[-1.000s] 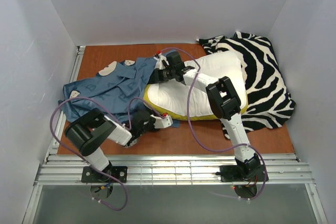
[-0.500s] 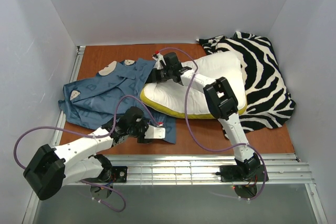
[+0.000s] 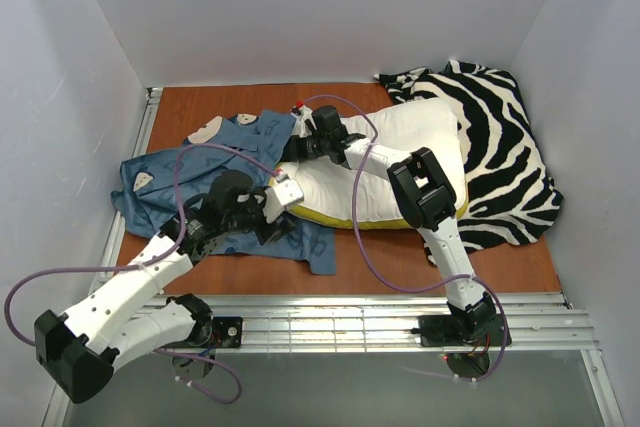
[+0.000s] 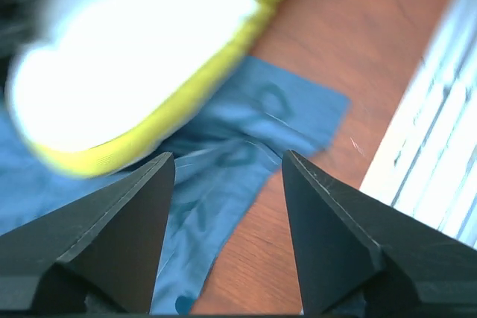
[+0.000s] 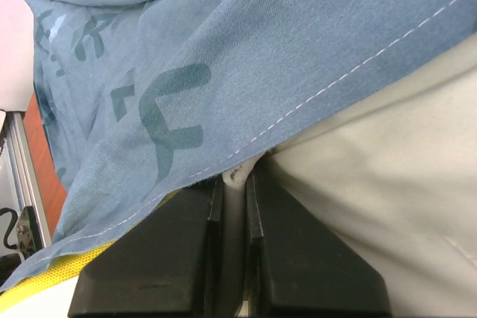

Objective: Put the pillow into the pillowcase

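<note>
My right gripper (image 5: 235, 178) pinches a corner of the plump white pillow (image 5: 387, 206) beneath the blue printed fabric pillowcase (image 5: 298, 50); my left gripper (image 4: 227, 158) gapes just beside that pillow.

You see a reddish-brown wooden tabletop (image 3: 400, 262) boxed in by plain white walls (image 3: 320, 17) on three sides, under soft, even light. The back wall stands well beyond the right gripper (image 3: 286, 152). On the near side of the left gripper (image 4: 227, 158), ribbed aluminium rails (image 4: 440, 139) border the tabletop.
</note>
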Robot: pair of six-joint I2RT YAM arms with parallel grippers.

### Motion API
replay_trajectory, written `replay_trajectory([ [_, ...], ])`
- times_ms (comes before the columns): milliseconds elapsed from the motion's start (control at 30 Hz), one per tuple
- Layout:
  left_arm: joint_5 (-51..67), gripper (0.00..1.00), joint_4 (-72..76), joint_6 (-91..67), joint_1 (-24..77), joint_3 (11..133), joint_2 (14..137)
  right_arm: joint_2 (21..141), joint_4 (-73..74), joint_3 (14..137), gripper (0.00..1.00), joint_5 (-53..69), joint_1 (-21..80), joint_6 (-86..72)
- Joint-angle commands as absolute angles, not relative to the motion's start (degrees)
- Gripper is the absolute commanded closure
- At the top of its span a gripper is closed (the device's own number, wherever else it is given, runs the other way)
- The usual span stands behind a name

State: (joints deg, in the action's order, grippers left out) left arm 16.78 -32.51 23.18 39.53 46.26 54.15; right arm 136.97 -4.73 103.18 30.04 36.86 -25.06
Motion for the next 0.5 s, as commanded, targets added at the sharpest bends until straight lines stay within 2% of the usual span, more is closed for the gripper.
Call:
replay_trajectory([
  [0, 10.18, 0.44, -36.9, 11.78, 32.72, 50.44, 55.79, 135.62, -3.25, 100.99, 0.99, 29.53, 35.95, -23.82],
  [167, 12.92, 0.44, -39.46, 6.51, 17.61, 55.01, 69.07, 134.65, -3.34, 100.28, 0.99, 29.62, 35.86, -23.47],
  [300, 14.76, 0.38, -36.92, 5.45, 16.96, 57.13, 73.47, 134.47, -3.34, 100.02, 0.99, 29.71, 35.95, -23.03],
  [467, 15.82, 0.38, -33.76, 4.22, 16.96, 56.69, 76.64, 134.21, -3.25, 99.49, 0.99, 29.09, 36.04, -22.06],
])
